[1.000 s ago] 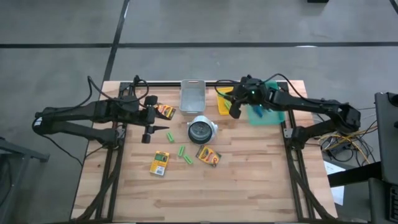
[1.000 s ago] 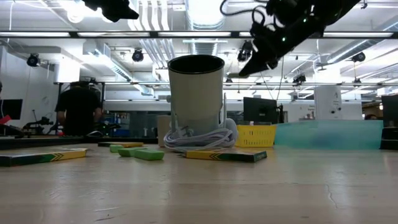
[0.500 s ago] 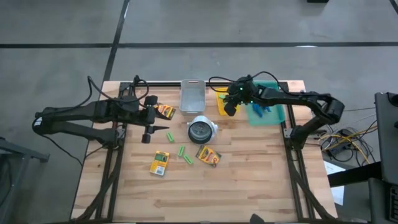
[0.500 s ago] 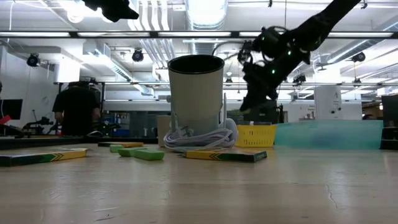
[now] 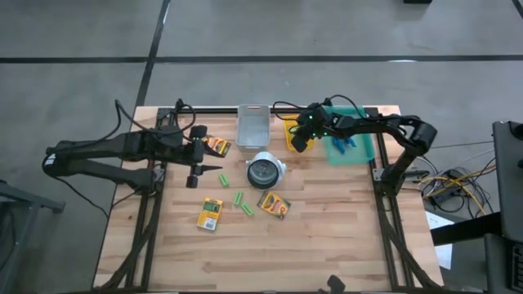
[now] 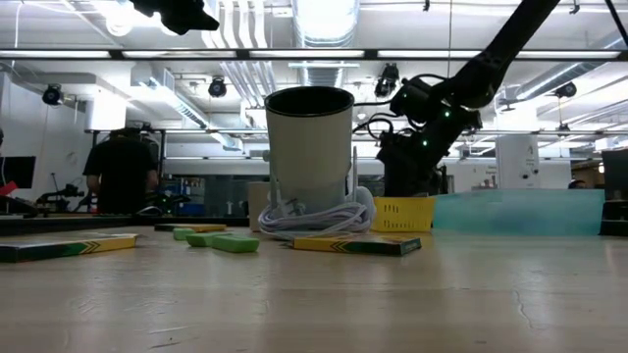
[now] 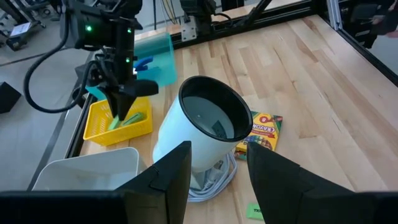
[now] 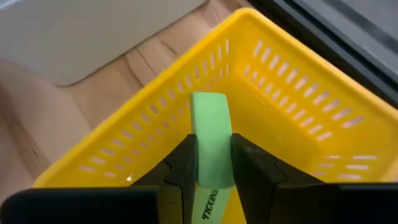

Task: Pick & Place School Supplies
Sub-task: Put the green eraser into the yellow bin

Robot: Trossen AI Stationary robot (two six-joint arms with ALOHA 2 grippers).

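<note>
Both arms are matte black, built of slim tubular links joined by thicker rounded joints. Loose black cables loop along each arm and trail off behind the bases. A small green indicator light glows on the right arm's wrist housing. Each gripper, the left gripper and the right gripper, ends in two flat, blunt black fingers with squared edges.

Green stick lower end hidden between right fingers; crayon box half hidden behind cup.
</note>
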